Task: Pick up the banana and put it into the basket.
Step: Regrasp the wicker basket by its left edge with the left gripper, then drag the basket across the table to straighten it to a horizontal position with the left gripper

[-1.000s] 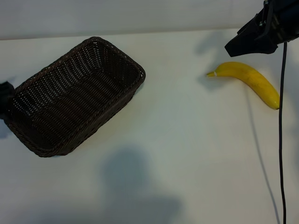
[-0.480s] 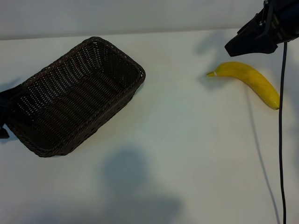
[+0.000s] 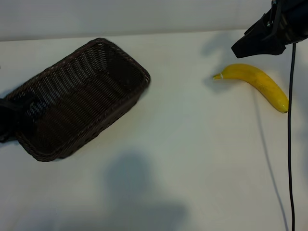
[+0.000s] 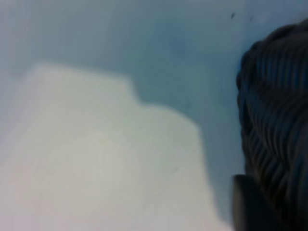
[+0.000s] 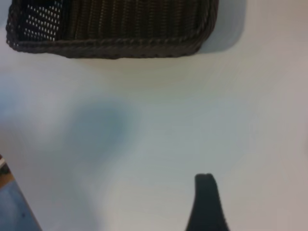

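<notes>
Looks like a lab test bench from my feed: bare white table (image 3: 183,159) against a plain pale wall (image 3: 120,17), black robot arm (image 3: 269,29) with a loose black cable (image 3: 290,144) hanging across it.

The right gripper (image 3: 238,49) is matte black and angular, tapering like a wedge to a blunt tip, with a small pale fitting on its upper edge. A thin black cable (image 3: 290,144) hangs from the arm at about 6 o'clock. Its finger (image 5: 206,202) is a dark, narrow blade with a squared end. The left gripper (image 3: 7,120) appears as a blurred black bulk.
</notes>
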You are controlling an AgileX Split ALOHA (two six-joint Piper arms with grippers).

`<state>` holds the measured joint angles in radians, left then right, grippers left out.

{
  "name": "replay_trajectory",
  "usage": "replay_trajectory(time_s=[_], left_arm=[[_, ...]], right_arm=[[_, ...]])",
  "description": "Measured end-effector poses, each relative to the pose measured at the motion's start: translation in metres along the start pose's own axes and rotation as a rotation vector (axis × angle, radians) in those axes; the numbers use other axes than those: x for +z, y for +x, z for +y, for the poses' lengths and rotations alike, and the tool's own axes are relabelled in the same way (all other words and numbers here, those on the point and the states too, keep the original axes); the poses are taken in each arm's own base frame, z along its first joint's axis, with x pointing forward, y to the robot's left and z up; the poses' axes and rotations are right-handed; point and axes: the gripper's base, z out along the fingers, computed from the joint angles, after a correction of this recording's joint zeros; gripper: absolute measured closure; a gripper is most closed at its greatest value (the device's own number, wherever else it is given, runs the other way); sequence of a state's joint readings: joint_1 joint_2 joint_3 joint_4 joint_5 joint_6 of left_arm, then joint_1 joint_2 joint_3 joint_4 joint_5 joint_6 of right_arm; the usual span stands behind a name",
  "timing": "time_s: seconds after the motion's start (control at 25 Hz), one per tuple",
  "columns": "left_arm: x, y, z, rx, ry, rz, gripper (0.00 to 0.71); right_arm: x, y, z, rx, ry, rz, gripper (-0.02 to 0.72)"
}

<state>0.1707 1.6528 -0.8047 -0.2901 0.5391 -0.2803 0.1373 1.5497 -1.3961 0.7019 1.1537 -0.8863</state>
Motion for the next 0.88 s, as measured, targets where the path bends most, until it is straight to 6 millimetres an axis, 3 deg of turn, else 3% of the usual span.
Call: replay_trajectory(time_s=[0.32, 0.56, 0.88], left_arm=[[-0.001, 0.001, 0.000, 0.036, 0.001, 0.005, 0.543], [-0.008, 0.002, -0.003, 0.162, -0.010, 0.085, 0.543], [-0.057, -0.017, -0.023, 0.290, -0.004, 0.081, 0.549]], right_arm=[[0.000, 0.000, 0.000, 0.000, 0.001, -0.001, 0.188], [0.000, 0.000, 0.000, 0.001, 0.001, -0.001, 0.188], [0.000, 0.000, 0.000, 0.008, 0.000, 0.000, 0.188]])
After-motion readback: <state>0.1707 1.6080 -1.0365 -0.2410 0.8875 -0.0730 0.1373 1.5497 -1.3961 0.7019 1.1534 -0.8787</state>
